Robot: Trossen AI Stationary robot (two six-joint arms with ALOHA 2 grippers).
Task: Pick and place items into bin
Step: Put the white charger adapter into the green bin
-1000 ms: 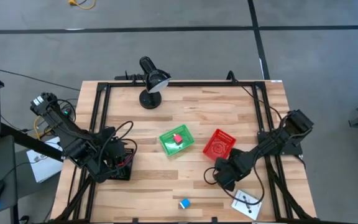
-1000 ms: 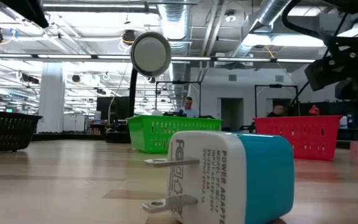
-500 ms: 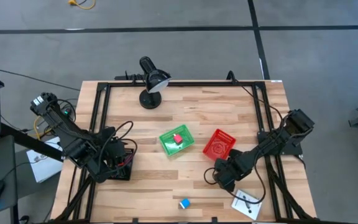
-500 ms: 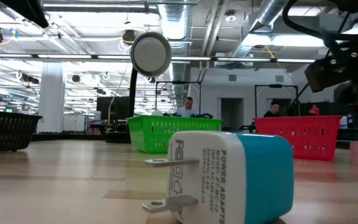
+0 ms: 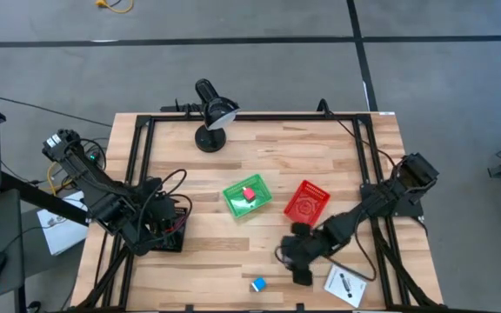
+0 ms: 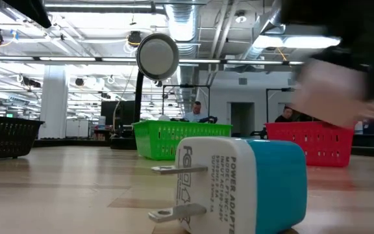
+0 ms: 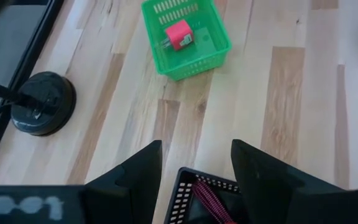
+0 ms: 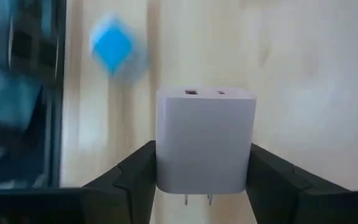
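My right gripper point(image 5: 296, 265) hangs over the near part of the table, shut on a pale pink cube point(image 8: 204, 140), a plug adapter with two ports on its far face. The low view shows this cube point(image 6: 330, 97) blurred and in the air. A blue cube point(image 5: 257, 284) rests on the wood near the front edge, and a white card with a black mark point(image 5: 346, 285) lies flat to its right. A red-pink block point(image 5: 250, 193) lies in the green bin point(image 5: 236, 205). My left gripper point(image 5: 165, 228) stands open above a black bin point(image 7: 182, 186), which holds a maroon cord point(image 7: 211, 198). My right gripper pinches the pale pink cube by its two opposite sides point(image 8: 161, 155) between its two fingers. The fingers slant down from the table's right. The cube is lifted clear of the table, its two prongs point(image 8: 197, 199) pointing back toward the wrist.
A red bin point(image 5: 307, 202) stands right of the green bin at mid-table. A black lamp point(image 5: 211, 113) stands on its round base at the far edge. A black frame runs around the table's sides. Bare wood lies between the bins and the front edge.
My right gripper has swung toward the table's near edge and a little to the left, rising and tipping as it went. The pale pink cube, which rested on the table at the right, is now lifted clear between its fingers.
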